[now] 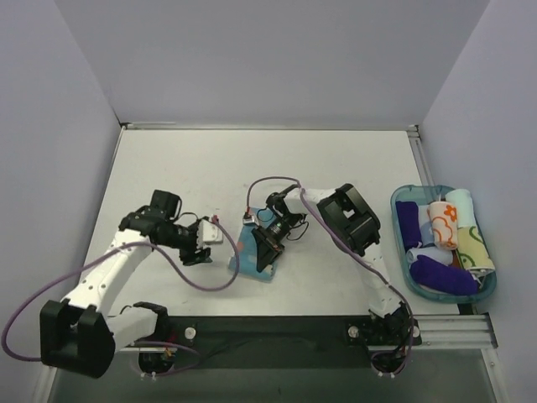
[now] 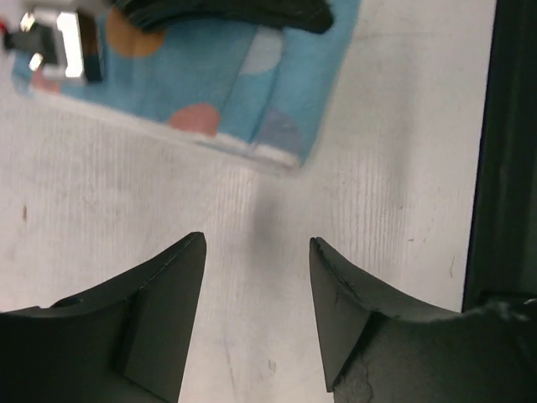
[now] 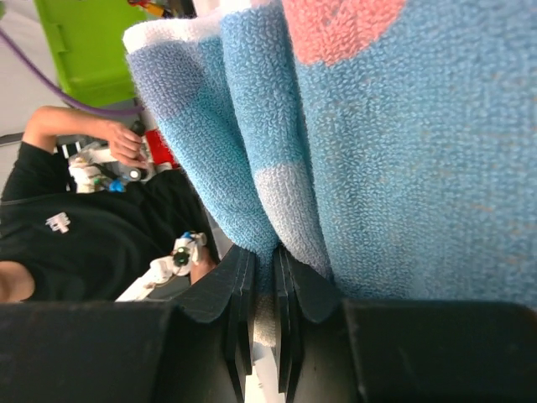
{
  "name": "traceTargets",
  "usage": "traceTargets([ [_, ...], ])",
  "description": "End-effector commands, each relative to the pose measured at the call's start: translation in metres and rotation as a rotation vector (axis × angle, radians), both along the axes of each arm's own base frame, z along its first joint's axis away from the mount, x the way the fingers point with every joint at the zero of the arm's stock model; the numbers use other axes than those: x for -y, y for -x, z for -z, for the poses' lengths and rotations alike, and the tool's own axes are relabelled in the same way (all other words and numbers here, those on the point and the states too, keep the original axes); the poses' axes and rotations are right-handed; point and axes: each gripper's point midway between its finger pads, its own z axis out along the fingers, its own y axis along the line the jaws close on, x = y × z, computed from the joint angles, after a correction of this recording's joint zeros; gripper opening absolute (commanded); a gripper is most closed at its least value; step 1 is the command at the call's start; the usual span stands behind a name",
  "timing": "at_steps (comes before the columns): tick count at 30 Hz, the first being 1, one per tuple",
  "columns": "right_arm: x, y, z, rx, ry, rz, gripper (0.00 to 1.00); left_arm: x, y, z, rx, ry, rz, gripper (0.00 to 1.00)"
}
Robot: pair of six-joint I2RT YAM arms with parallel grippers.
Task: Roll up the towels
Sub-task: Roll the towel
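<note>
The light blue dotted towel [image 1: 250, 252] [image 3: 403, 151] is lying folded mid-table, just ahead of the arm bases. The right gripper [image 3: 263, 260] is pinching one of its folds between pressed-together fingers. The left gripper [image 2: 256, 243] is hovering spread over the table [image 1: 210, 168], just beside the towel's edge. The white orange-printed towel [image 1: 443, 225] is resting rolled in the tray [image 1: 445, 295], well apart at the right edge.
</note>
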Motion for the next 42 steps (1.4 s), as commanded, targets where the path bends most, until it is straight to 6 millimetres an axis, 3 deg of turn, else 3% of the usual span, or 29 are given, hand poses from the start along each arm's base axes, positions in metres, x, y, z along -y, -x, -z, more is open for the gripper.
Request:
traceTargets([
  [1,0.017,0.006,0.018,-0.012,0.059,-0.049,0.00,0.022,-0.013,-0.003,0.319,-0.065,0.120,0.64],
  [7,0.019,0.002,0.023,-0.028,0.050,-0.052,0.00,0.073,0.013,0.016,0.444,-0.071,0.301,0.65],
  [11,0.021,0.000,0.023,-0.035,0.053,-0.048,0.00,0.104,0.013,0.020,0.534,-0.045,0.345,0.65],
  [17,0.020,-0.006,0.021,-0.055,0.050,-0.036,0.00,0.122,0.014,0.044,0.524,-0.068,0.398,0.64],
  [21,0.019,-0.010,0.019,-0.057,0.046,-0.031,0.00,0.120,0.019,0.068,0.467,-0.123,0.420,0.58],
  [25,0.020,-0.017,0.016,-0.038,0.058,-0.024,0.01,0.111,0.032,0.085,0.306,-0.186,0.415,0.29],
  [28,0.022,-0.028,0.010,0.012,0.079,-0.014,0.09,0.104,0.052,0.089,0.149,-0.201,0.418,0.20],
  [29,0.023,-0.033,0.006,0.025,0.088,-0.004,0.17,0.096,0.062,0.095,0.079,-0.226,0.413,0.16],
  [32,0.030,-0.057,-0.009,0.123,0.109,0.030,0.38,0.089,0.083,0.096,-0.074,-0.239,0.435,0.12],
  [35,0.037,-0.083,-0.032,0.234,0.118,0.076,0.52,0.087,0.091,0.093,-0.217,-0.243,0.417,0.11],
  [37,0.049,-0.104,-0.050,0.313,0.133,0.129,0.54,0.095,0.087,0.082,-0.284,-0.199,0.397,0.11],
  [39,0.063,-0.120,-0.070,0.383,0.127,0.182,0.54,0.089,0.083,0.082,-0.406,-0.196,0.339,0.10],
  [40,0.067,-0.125,-0.076,0.418,0.123,0.201,0.54,0.092,0.081,0.073,-0.454,-0.175,0.329,0.10],
  [41,0.077,-0.124,-0.073,0.436,0.152,0.209,0.54,0.090,0.074,0.077,-0.516,-0.169,0.297,0.09],
  [42,0.083,-0.126,-0.088,0.490,0.143,0.227,0.54,0.090,0.071,0.076,-0.553,-0.163,0.284,0.09],
])
